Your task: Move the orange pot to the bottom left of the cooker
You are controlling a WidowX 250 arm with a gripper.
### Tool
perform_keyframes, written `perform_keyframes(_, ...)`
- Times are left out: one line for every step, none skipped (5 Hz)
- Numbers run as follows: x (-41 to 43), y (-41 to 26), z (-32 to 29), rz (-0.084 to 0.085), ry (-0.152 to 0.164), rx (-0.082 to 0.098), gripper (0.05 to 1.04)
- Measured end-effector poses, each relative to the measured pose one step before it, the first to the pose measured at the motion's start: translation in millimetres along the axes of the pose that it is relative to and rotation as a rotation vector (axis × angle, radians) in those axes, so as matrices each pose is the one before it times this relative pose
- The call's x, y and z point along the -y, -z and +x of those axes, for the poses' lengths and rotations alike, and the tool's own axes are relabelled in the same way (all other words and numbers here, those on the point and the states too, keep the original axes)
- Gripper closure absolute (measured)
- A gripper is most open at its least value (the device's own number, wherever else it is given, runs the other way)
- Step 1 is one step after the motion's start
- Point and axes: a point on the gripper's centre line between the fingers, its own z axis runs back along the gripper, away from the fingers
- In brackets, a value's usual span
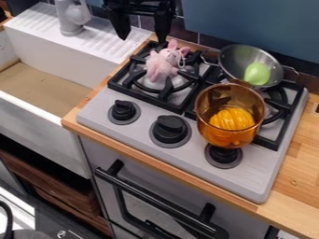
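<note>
Grey cooker [249, 179], wooden counter [298, 158] around it, and the orange pot [224, 136] sits front right, before the metal pan [232, 59]! Up beyond the back left hangs the gripper [142, 38], 2 fingers spread wide.

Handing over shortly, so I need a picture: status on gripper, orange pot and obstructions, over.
Gripper open, empty, near cooker's back left. Orange pot front right, yellow item inside. Pink plush toy on left side, possibly in the way.
</note>
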Motion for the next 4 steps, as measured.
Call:
perform_keyframes(0.54,12.08,-6.88,0.0009,-0.0048,-0.0430,0.089)
perform_keyframes(12.48,6.61,-9.04,0.0110,0.0073,-0.0280,0.089)
perform_keyframes(5.20,-4.58,-2.80,-0.0322,0.0069,-0.0318,0.089)
perform_keyframes(9.29,-4.81,-9.82,-0.0114,0.0400,-0.0012,0.089)
